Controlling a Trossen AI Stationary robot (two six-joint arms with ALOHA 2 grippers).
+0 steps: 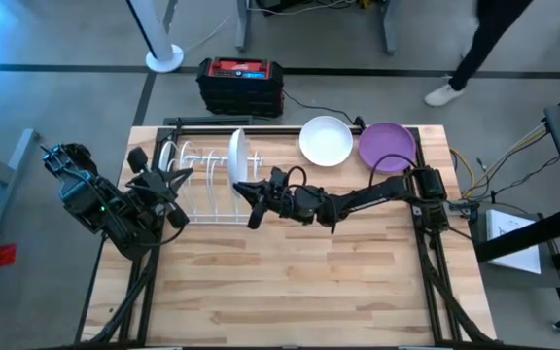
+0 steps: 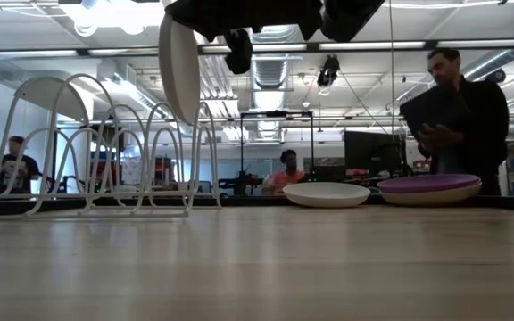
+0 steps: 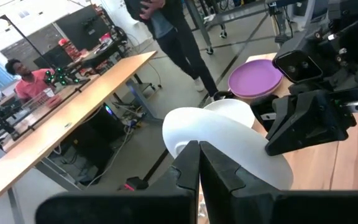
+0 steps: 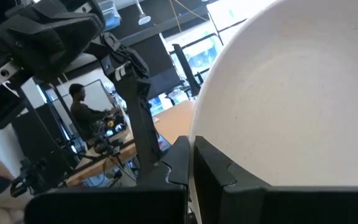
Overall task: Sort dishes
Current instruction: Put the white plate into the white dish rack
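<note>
1. The right end effector [image 1: 244, 191] reaches across the middle of the bench [image 1: 290, 282] to the right end of the wire rack [image 1: 197, 185]. Its fingers are closed thinly on the rim of a white plate [image 1: 238, 158].
2. That white plate stands on edge, upright, over the right end of the rack. In the low view its lower edge [image 2: 178, 67] hangs above the rack's wire loops [image 2: 105, 160]; whether it touches a wire cannot be told.
3. In the right wrist view the plate's pale face [image 4: 291, 93] fills most of the picture, with the 2 dark fingers [image 4: 216, 171] nearly together on its edge.
4. The left end effector [image 1: 168, 185] sits at the left end of the rack, on its near side. In the left wrist view its fingers [image 3: 194, 168] are pressed together with nothing between them.
5. A white bowl [image 1: 326, 140] lies flat at the far side of the bench, right of the rack.
6. A purple plate [image 1: 387, 146] lies just beside the bowl on its right, near the far right corner.
7. A person [image 2: 458, 116] stands beyond the far right of the bench. 2 more people sit farther back in the room.
8. A red and black box [image 1: 240, 86] rests on the floor beyond the far edge.
</note>
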